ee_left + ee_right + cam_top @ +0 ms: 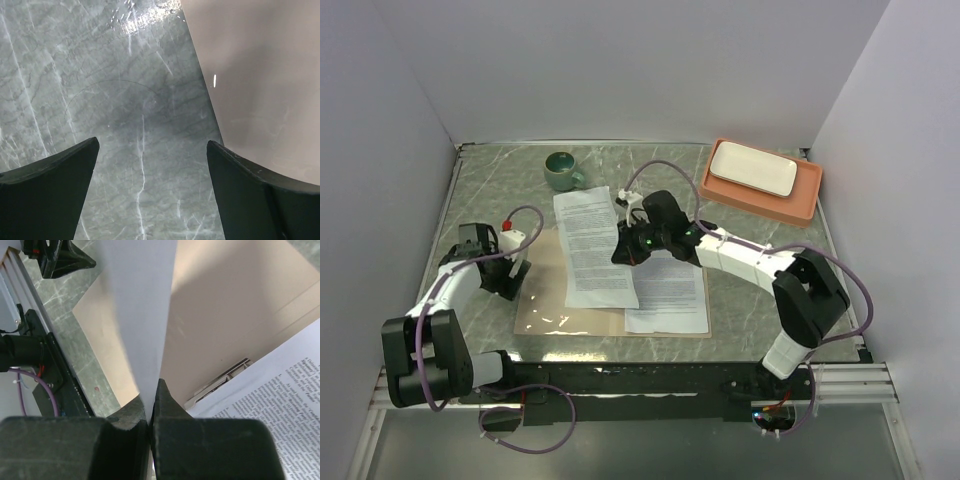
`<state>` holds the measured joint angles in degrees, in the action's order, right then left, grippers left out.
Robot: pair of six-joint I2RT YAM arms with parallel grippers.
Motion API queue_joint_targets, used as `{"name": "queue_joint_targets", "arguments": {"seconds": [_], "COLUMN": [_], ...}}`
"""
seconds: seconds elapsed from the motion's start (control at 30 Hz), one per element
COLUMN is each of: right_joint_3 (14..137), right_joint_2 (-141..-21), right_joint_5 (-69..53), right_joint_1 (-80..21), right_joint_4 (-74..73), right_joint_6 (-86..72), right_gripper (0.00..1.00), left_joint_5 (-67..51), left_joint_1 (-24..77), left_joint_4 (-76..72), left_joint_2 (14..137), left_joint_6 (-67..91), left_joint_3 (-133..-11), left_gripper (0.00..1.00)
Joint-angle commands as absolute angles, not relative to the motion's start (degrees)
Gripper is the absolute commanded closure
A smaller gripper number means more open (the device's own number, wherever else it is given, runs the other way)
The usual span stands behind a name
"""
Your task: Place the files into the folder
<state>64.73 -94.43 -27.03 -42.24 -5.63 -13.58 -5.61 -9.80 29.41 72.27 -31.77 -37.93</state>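
light: bright, overhead | glare: on table (pixel 145 17) | shadows: soft | blur: near paper sheet (pixel 145 315)

My left arm runs up the left side of the table (pixel 485 185), left gripper (pixel 506 272) aimed down, jaws spread wide on nothing. My right arm bends in toward the table's middle, right gripper (pixel 626 250) pinched tight on a paper sheet (pixel 142 315).
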Motion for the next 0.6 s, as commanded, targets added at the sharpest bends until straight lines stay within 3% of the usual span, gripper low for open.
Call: {"name": "queue_joint_targets", "arguments": {"seconds": [0.0, 0.57], "right_joint_3": [66.9, 67.9], "right_joint_2": [-95.2, -101.6], "right_joint_5": [-27.9, -22.0], "right_joint_1": [-42.9, -44.8], "right_joint_4": [-2.9, -0.2], "right_joint_6": [-16.5, -25.7], "right_gripper": [1.0, 1.0], "left_joint_5": [-5.7, -5.8], "left_joint_1": [-9.9, -10.0], "left_joint_4": [24.9, 22.7], "left_joint_2": [70.9, 67.4], "left_joint_6": [-34.4, -37.7], "left_joint_3": [-36.0, -30.6], "left_gripper": [0.04, 0.04]}}
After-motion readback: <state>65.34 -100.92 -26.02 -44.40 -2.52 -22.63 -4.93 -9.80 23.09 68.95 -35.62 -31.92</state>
